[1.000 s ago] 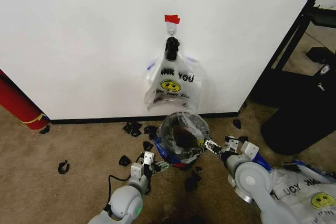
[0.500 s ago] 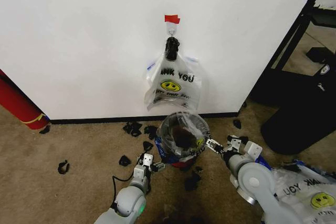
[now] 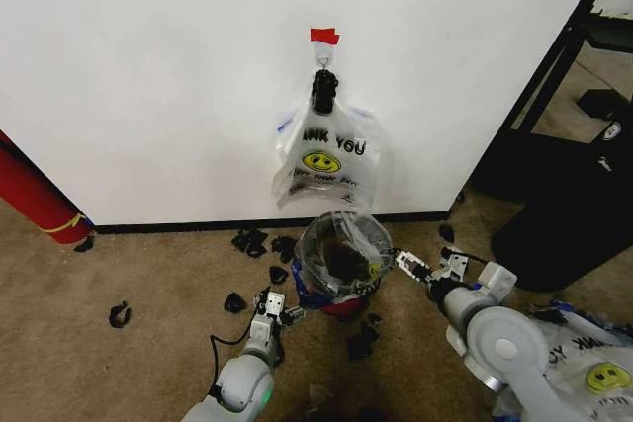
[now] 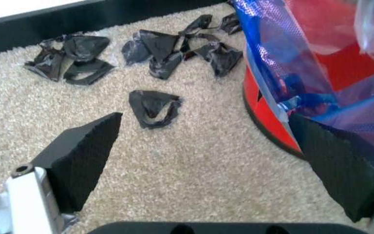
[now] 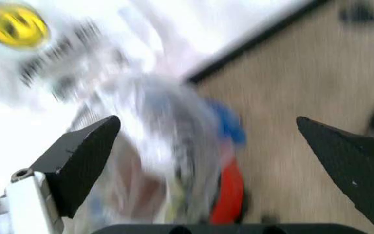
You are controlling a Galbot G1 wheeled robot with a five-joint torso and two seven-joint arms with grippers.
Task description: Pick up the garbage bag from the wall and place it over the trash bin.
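From my remote seat: garbage bag point(image 3: 341, 244) over the trash bin point(image 3: 339, 300) is thin, see-through plastic film, crinkled, w/ glossy highlights, mid-frame in head view. Bin's red base looks like smooth, shiny plastic, far right of left wrist view. Carpet point(image 4: 194, 161) is beige, short rough loop pile. Black scraps point(image 4: 153, 107) on it, upper left of that frame, look like crumpled matt film. Wall point(image 3: 148, 76) is flat matt white paint. Left gripper point(image 4: 213, 161) pads look like matt black foam, w/ coarse texture; right gripper point(image 5: 216, 161) pads similar.
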